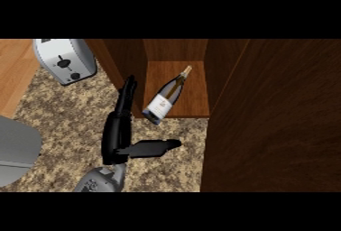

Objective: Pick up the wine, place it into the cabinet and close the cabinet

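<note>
The wine (166,95) lies on its side on the cabinet (193,101) shelf, base at the front edge. The left hand (120,135) hangs open beside it, holding nothing. Placing looks finished; next, swing the door (273,122) shut.

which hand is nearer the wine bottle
Left. The left hand is open just left of the wine bottle, which lies in the cabinet, fingers stretched along its side, thumb below it. The right hand shows nowhere in the head view.
</note>
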Available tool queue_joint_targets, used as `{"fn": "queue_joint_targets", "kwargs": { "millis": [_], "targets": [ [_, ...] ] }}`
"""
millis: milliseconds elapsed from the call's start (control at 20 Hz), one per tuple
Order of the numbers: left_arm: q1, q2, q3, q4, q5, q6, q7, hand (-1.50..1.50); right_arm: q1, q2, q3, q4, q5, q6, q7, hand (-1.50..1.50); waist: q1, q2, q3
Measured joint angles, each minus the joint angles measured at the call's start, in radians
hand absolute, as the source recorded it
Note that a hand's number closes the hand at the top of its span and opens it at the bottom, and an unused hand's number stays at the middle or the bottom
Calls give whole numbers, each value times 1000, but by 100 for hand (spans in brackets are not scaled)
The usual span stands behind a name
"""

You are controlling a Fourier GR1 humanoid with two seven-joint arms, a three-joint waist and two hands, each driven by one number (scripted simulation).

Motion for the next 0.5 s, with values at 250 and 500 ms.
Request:
{"fn": "queue_joint_targets", "kwargs": {
  "millis": [250,500],
  "targets": [
    [102,78,7,-153,16,-64,2,-150,-27,-29,-32,-2,6,-5,23,-150,8,-1,2],
    [188,159,48,-258,105,-192,-17,-150,-17,-65,-26,-5,13,19,32,150,6,-1,3]
  ]
}}
